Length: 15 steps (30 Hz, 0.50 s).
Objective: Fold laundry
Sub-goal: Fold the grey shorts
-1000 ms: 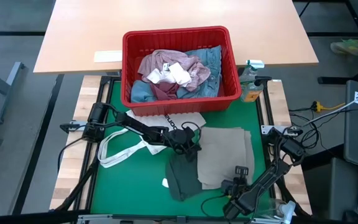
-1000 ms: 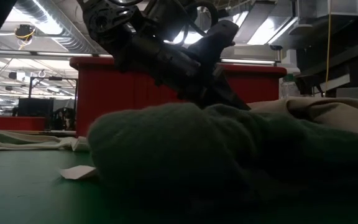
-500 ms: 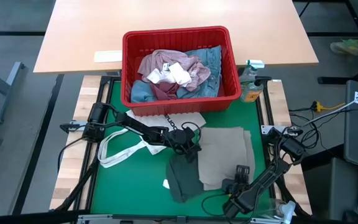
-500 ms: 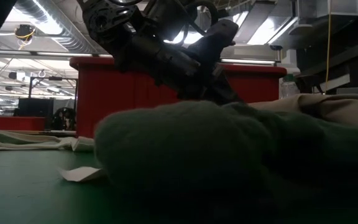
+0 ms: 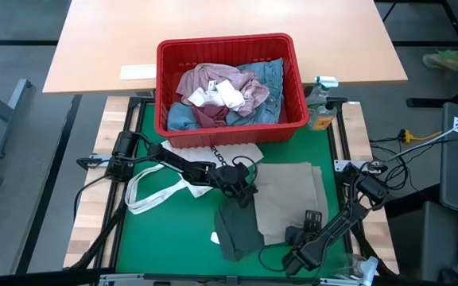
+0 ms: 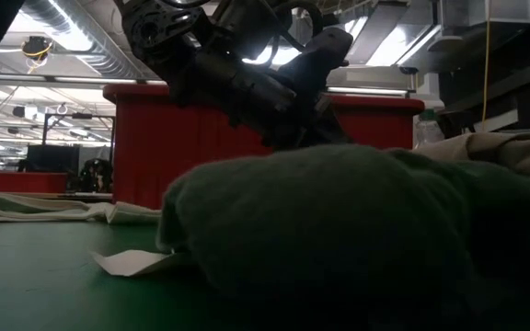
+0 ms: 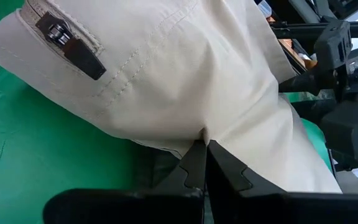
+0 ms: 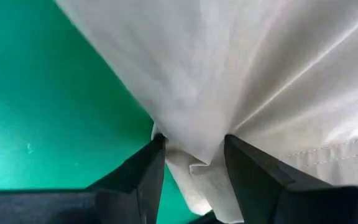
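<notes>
The beige trousers (image 5: 289, 195) lie folded on the green mat, right of centre. The dark green top (image 5: 237, 226) lies bunched against their left near side and fills the low view (image 6: 339, 239). My left gripper (image 5: 245, 191) is shut on the trousers' left edge. My right gripper (image 5: 315, 217) stands open at their near edge, with a fold of the beige cloth (image 8: 194, 155) between its fingers. A mottled pink top (image 5: 229, 103), light blue jeans (image 5: 267, 75) and white socks (image 5: 217, 94) lie in the red basket (image 5: 237, 133). My left gripper pinches the trousers' folded edge (image 7: 205, 132) between its two shut fingers, below the zip fly (image 7: 61, 37). It comes slanting down from the table's left. The cloth rests on the mat and on the dark green top. How many layers it has, I cannot tell. My right gripper points steeply down over the trousers' near edge. A slack fold of beige cloth (image 8: 194, 155) sits between the open fingers (image 8: 145, 174). Whether the fingers touch it, I cannot tell.
A white tote bag (image 5: 161, 191) lies on the mat's left part under my left arm. A small white label (image 5: 215, 237) lies by the green top's near left corner. A spray bottle (image 5: 320, 107) stands right of the basket. The mat's near left corner is bare.
My right gripper has opened and tipped more steeply down, staying at the trousers' near edge. The dark green top's near part has bunched higher and shifted a little toward the table's right, and the white label with it. My left gripper has kept still.
</notes>
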{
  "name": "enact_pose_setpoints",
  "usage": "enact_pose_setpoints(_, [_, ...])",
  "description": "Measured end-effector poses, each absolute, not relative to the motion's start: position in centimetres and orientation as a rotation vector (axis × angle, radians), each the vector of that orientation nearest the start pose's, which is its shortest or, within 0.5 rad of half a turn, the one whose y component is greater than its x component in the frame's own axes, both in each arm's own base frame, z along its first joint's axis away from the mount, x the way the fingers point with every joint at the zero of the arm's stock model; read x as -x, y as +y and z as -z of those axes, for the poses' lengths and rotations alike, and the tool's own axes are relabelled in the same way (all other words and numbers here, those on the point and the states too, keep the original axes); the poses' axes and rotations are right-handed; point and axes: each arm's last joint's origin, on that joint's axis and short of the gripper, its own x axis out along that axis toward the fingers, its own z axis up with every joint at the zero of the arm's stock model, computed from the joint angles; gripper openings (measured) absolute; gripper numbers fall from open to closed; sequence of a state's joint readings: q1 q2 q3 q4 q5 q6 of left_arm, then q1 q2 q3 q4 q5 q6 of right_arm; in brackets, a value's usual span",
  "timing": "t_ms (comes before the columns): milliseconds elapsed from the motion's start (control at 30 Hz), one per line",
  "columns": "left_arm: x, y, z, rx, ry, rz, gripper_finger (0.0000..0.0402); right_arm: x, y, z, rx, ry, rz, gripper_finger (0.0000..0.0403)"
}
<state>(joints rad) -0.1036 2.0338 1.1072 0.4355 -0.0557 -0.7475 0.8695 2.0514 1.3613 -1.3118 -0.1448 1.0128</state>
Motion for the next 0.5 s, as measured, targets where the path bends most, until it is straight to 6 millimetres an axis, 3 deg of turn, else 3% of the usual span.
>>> enact_pose_setpoints(500, [-41.6, -4.1, -13.4, 0.693, 0.483, -0.141, 0.0000, -22.8, 23.8, -14.1, -0.063, 2.064, 0.288, 0.0168])
